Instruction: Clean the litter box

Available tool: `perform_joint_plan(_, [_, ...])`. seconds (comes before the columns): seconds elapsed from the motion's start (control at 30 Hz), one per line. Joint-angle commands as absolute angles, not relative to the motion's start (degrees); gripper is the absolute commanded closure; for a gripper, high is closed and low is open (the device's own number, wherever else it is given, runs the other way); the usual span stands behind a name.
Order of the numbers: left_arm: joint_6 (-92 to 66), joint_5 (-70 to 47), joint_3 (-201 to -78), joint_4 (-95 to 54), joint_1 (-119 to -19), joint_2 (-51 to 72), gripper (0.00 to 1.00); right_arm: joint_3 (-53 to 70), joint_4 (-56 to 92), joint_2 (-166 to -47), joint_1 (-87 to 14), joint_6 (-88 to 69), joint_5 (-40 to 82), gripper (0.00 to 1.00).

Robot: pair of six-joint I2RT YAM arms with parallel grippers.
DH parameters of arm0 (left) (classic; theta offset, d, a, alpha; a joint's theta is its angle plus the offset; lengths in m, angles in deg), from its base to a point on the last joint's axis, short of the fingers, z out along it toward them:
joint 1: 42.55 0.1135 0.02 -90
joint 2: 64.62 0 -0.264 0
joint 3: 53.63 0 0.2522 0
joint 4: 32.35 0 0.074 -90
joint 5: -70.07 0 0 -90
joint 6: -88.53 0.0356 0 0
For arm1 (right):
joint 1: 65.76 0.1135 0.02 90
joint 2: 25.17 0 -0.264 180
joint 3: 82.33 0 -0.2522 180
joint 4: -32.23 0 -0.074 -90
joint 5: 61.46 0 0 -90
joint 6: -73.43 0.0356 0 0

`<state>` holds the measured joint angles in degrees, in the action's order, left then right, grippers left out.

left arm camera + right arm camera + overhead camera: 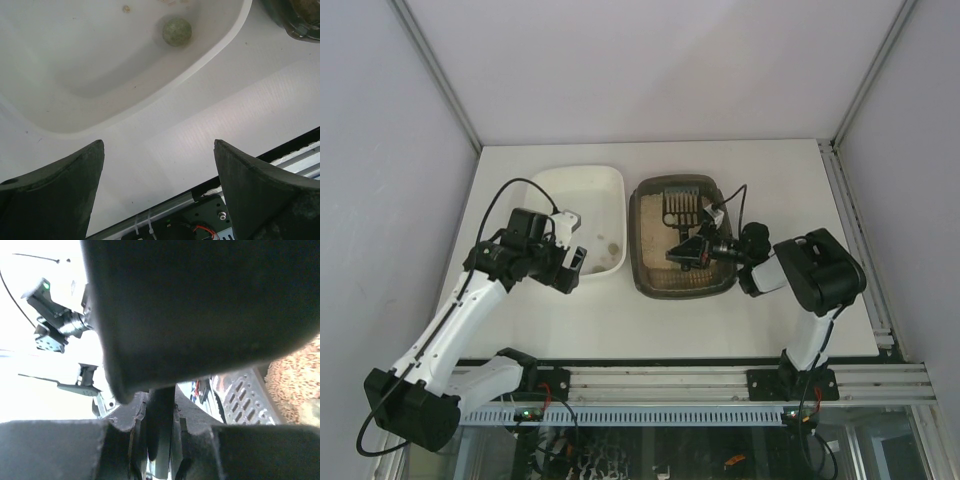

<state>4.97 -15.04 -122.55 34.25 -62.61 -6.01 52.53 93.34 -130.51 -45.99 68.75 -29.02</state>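
The litter box [675,292], a dark rounded tray holding beige litter [295,372], sits at the table's middle. A black slotted scoop [682,207] lies over the litter at the far end of the box. My right gripper [690,250] hangs above the box and is shut on the scoop's dark handle [161,427]; the slotted blade [245,395] is beyond the fingers, toward the box's far end. My left gripper [570,265] stands open and holds nothing, just outside the near right corner of the white tray [585,205].
The white tray's rim [150,95] lies ahead of the left gripper [159,150], with a greenish-grey clump [176,31] inside. A corner of the litter box [295,15] shows at the upper right. The table's metal front rail [700,380] runs below both.
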Motion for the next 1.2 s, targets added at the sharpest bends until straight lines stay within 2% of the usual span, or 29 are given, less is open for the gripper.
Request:
perform_joint_plan(0.0, [4.51, -13.95, -121.98, 33.17, -62.24, -6.04, 0.06, 54.15, 102.77, -130.34, -50.64, 73.46, -26.06, 1.00])
perform_joint_plan(0.17, [4.51, -13.85, -122.13, 33.22, -62.22, -5.78, 0.06, 50.79, 81.54, -124.85, -44.40, 60.12, -28.77, 1.00])
perform_joint_plan(0.2, [4.51, -13.81, -122.14, 33.27, -62.21, -5.75, 0.06, 51.84, 83.79, -124.73, -46.71, 62.33, -28.92, 1.00])
perform_joint_plan(0.27, [4.58, -13.68, -122.18, 33.29, -62.20, -5.85, 0.06, 54.74, 97.16, -126.76, -52.34, 69.88, -28.60, 1.00])
perform_joint_plan(0.33, [4.64, -13.60, -122.14, 33.30, -62.24, -5.79, 0.06, 54.98, 102.08, -129.70, -53.56, 73.52, -29.15, 1.00])
perform_joint_plan(0.5, [4.61, -13.45, -122.15, 33.29, -62.20, -5.36, 0.06, 53.10, 88.83, -127.40, -46.29, 64.23, -30.01, 1.00])
perform_joint_plan(0.63, [4.54, -13.58, -122.17, 33.32, -62.22, -5.50, 0.06, 55.97, 99.06, -128.84, -51.71, 70.71, -27.18, 1.00])
perform_joint_plan(0.7, [4.51, -13.65, -122.17, 33.32, -62.20, -5.61, 0.06, 55.65, 101.88, -129.84, -50.93, 72.83, -26.10, 1.00])
perform_joint_plan(0.77, [4.51, -13.63, -122.16, 33.34, -62.21, -5.56, 0.06, 53.24, 91.59, -128.11, -45.81, 66.71, -27.45, 1.00])
perform_joint_plan(0.83, [4.51, -13.66, -122.17, 33.42, -62.18, -5.55, 0.06, 52.93, 83.48, -125.45, -45.18, 61.06, -27.10, 1.00])
perform_joint_plan(1.0, [2.85, -17.78, -123.17, 32.85, -62.11, -5.85, 0.03, 56.97, 102.49, -128.60, -55.57, 73.83, -28.38, 1.00])
perform_joint_plan(1.07, [1.81, -18.92, -125.42, 32.99, -60.74, -6.19, 0.03, 55.10, 96.79, -128.12, -53.37, 71.10, -30.29, 1.00])
perform_joint_plan(1.17, [1.73, -16.30, -128.26, 33.64, -55.78, -6.46, 0.04, 53.13, 77.73, -122.63, -49.80, 58.97, -30.21, 1.00])
